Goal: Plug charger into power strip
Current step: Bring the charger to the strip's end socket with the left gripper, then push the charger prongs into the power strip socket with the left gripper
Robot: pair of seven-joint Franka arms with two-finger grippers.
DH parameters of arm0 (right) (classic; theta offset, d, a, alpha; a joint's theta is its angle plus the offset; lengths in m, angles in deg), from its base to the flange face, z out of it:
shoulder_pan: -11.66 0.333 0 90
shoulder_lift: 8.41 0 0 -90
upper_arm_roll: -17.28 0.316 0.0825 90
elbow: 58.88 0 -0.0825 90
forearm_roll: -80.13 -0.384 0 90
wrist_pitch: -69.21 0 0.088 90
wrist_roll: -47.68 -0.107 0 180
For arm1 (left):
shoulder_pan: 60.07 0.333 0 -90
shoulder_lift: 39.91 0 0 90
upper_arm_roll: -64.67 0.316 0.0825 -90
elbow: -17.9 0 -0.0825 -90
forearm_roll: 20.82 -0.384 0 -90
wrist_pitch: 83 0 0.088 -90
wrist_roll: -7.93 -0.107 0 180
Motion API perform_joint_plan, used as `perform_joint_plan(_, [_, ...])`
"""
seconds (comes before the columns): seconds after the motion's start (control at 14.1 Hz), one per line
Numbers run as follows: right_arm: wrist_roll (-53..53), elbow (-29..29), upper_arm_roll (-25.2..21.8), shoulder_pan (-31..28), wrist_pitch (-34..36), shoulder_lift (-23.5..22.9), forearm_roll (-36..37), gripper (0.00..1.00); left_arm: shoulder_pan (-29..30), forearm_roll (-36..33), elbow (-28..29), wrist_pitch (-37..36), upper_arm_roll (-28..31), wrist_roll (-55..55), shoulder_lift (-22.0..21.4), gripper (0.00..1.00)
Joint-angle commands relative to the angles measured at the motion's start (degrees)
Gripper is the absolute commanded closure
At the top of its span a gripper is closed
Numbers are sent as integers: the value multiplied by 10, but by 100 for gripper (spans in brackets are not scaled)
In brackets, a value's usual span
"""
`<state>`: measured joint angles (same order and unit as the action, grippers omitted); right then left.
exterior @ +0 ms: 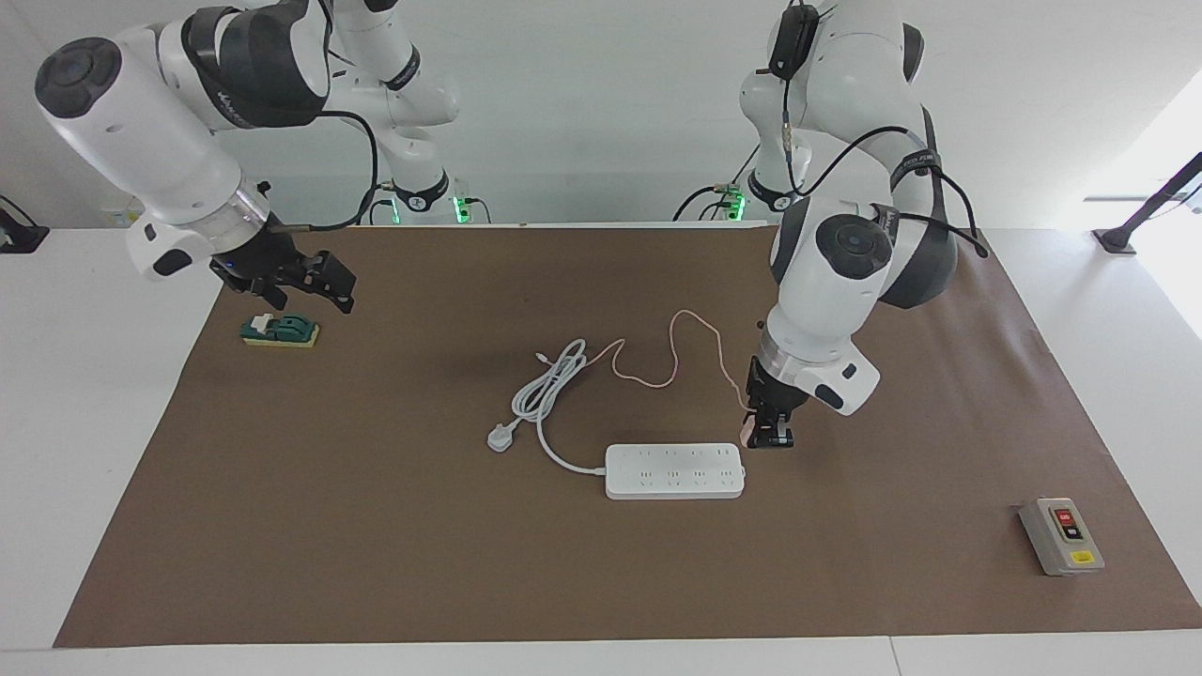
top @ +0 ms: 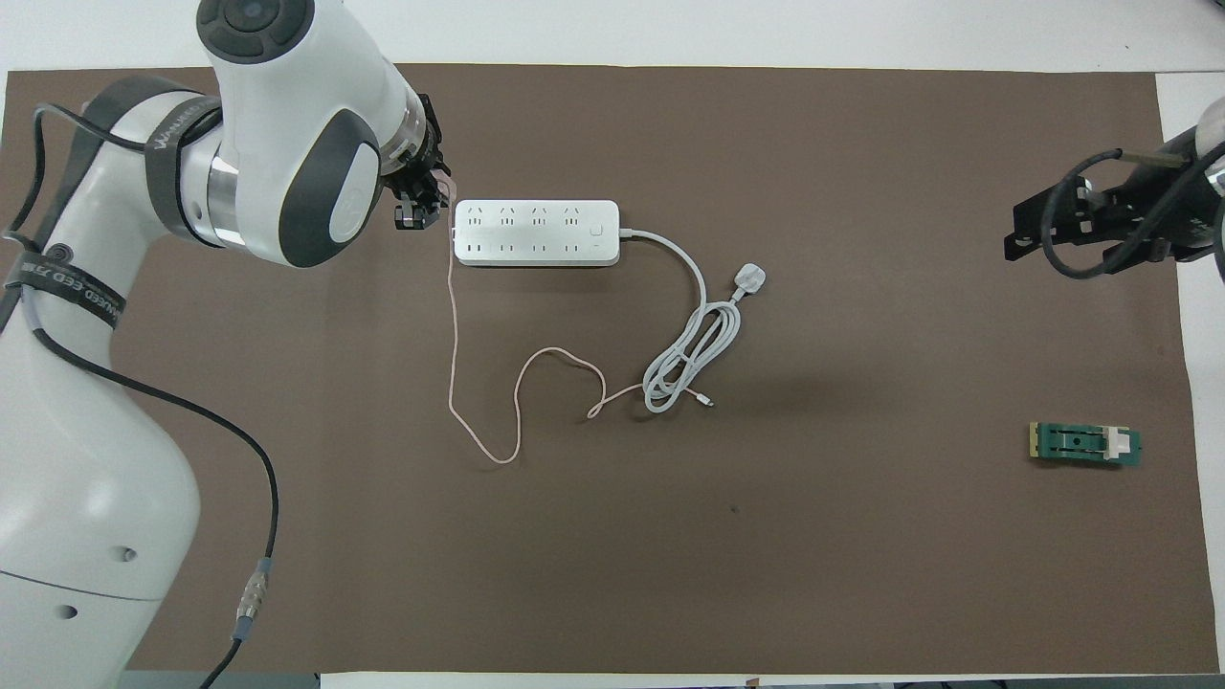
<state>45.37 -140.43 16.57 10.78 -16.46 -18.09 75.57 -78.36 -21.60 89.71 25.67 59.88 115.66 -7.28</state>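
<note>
Now charger (exterior: 747,430) (pink) in left end effector (exterior: 768,438)

Bright, even room light falls from above, and more daylight spills in at the left arm's end of the table. Soft, faint shadows lie on the brown mat (exterior: 376,526) under the arms. Both views are sharp, without glare.

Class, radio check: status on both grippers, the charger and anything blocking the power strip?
Left gripper shut on charger, at the power strip end. Right gripper open, up near the mat's edge. Not plugged. Sockets unobstructed.
</note>
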Motion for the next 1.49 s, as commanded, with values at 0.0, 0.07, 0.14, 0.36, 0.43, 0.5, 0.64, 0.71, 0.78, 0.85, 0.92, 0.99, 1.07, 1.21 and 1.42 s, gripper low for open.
perform_joint_plan(0.0, [92,-42,5,-5,-4,58,38,0,-6,-9,-2,23,3,38,24,100])
perform_joint_plan(0.07, [96,-44,4,-6,-1,72,40,0,-7,-9,2,29,3,39,24,100])
perform_joint_plan(0.14, [97,-58,4,-10,7,91,40,0,-8,-8,14,30,3,40,23,100])
perform_joint_plan(0.36, [99,-84,3,-17,31,126,40,0,-22,-10,49,30,5,42,21,100])
perform_joint_plan(0.43, [98,-90,2,-18,34,130,40,0,-22,-11,51,32,5,42,22,100])
perform_joint_plan(0.5, [97,-104,2,-18,29,134,40,0,-22,-11,52,35,5,42,22,100])
perform_joint_plan(0.64, [94,-119,1,-16,19,142,41,0,-23,-11,59,36,5,42,21,100])
perform_joint_plan(0.71, [93,-120,1,-15,17,142,42,0,-25,-12,65,37,5,42,20,100])
perform_joint_plan(0.78, [93,-120,1,-14,10,142,47,0,-25,-12,74,39,5,42,17,100])
perform_joint_plan(0.85, [94,-120,2,-11,2,142,58,0,-26,-12,87,50,5,42,11,100])
perform_joint_plan(0.92, [95,-120,2,-10,-2,141,68,0,-26,-12,97,60,5,42,5,100])
perform_joint_plan(0.99, [96,-120,2,-11,-3,141,72,0,-26,-12,106,68,5,42,1,100])
perform_joint_plan(1.07, [97,-120,2,-11,-5,141,72,0,-27,-12,106,69,5,42,1,100])
perform_joint_plan(1.21, [93,-123,2,-11,-11,139,72,0,-29,-12,107,70,5,42,1,100])
perform_joint_plan(1.42, [93,-130,3,-13,-12,139,71,0,-29,-12,114,71,6,42,1,100])
